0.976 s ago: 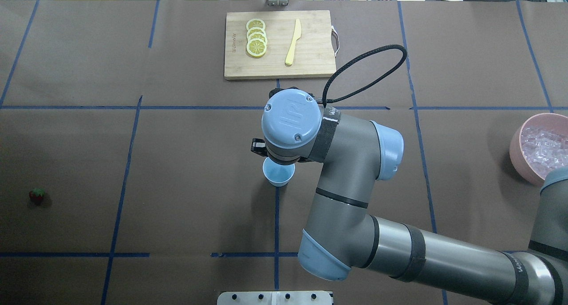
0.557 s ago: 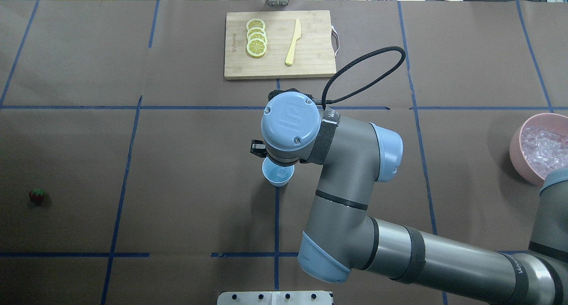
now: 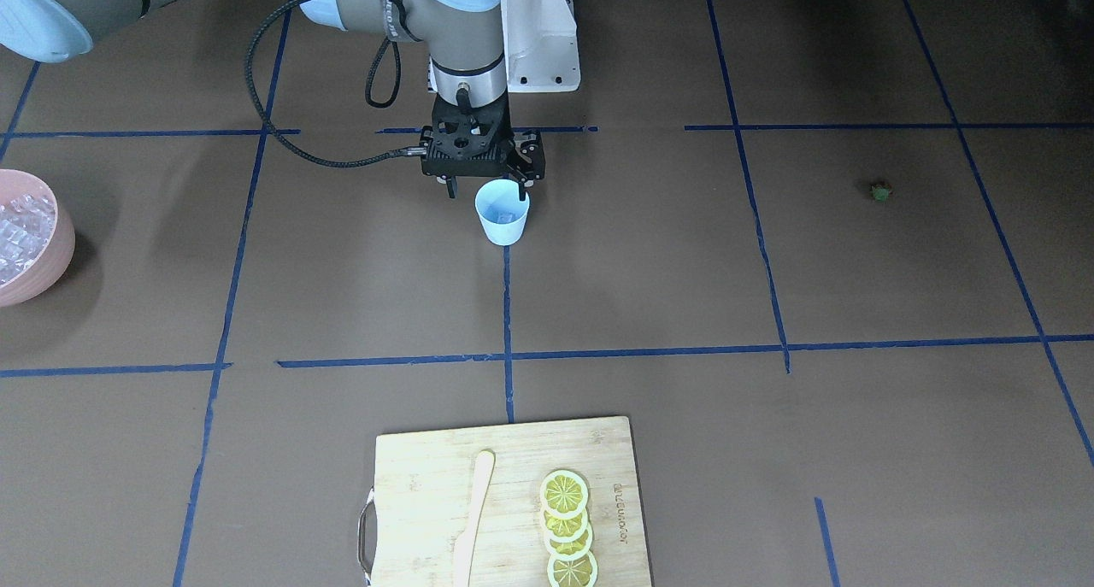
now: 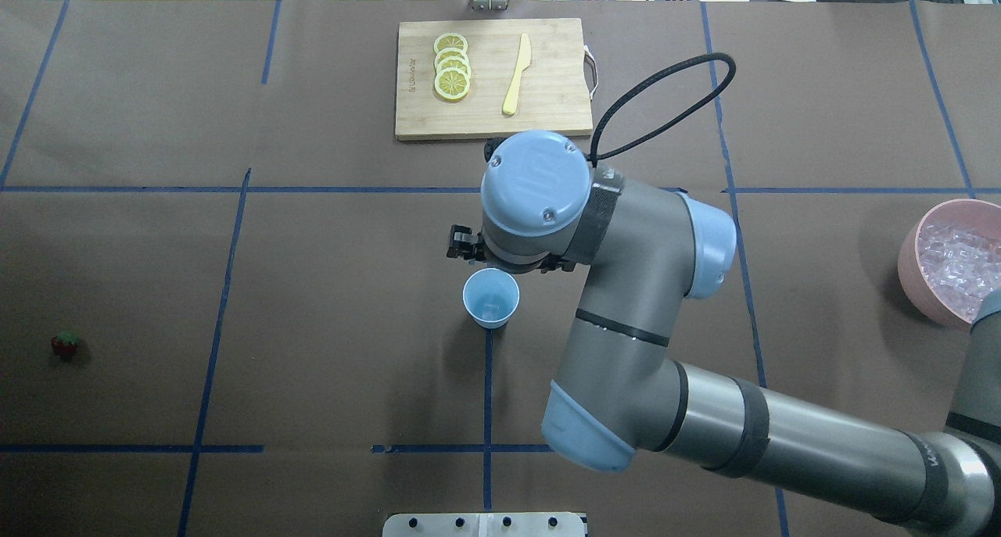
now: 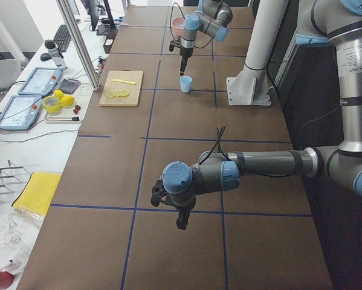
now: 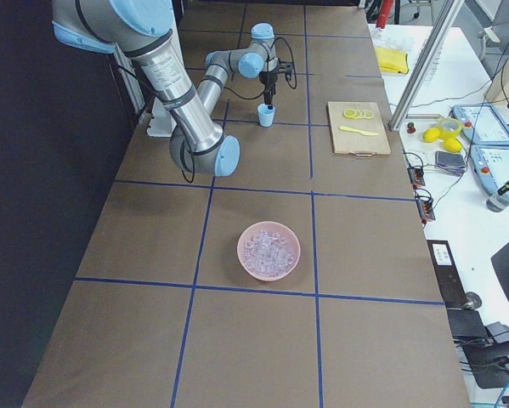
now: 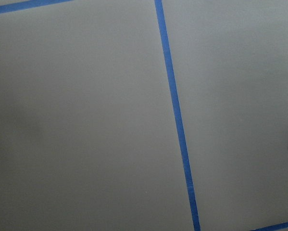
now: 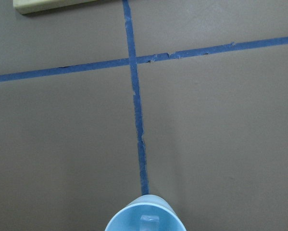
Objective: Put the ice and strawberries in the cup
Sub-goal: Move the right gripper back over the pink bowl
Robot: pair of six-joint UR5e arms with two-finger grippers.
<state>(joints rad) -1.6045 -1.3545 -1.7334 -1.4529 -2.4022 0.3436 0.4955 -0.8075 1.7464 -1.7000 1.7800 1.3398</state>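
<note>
Brown paper table (image 4: 344,271) with a grid of blue tape lines (image 4: 487,381).

Writing: small print runs along one edge of the cutting board (image 4: 547,91), too small to read. Blue joint cap (image 4: 536,179) has an embossed logo, and the arm strap (image 4: 929,465) has white lettering cut off at the frame edge. I can't read either.

Cup (image 4: 478,293): small, light blue, tapered, round rim. It stands upright at mid-table, on a tape line. Inside is one clear ice cube (image 4: 489,311) lying on the bottom, nothing else visible.

Right gripper (image 3: 485,194) hangs over the cup, pointing down, fingers spread wide with nothing between them. In the front view one fingertip overlaps the rim; I can't tell if it touches.

Strawberry (image 4: 65,344): tiny, red with a green top. It sits alone on the paper far out on the robot's left, well apart from the cup.

Pink bowl (image 4: 907,267) is at the robot's far right, filled with a heap of clear ice (image 4: 958,259).

Board sits across the table from the robot. It carries four overlapping lemon slices (image 4: 452,66) in a row and a yellow knife (image 4: 517,74) beside them.

Left gripper (image 5: 181,222) shows only in the left side view, hanging over bare paper. Can't tell whether its fingers are apart or together.
</note>
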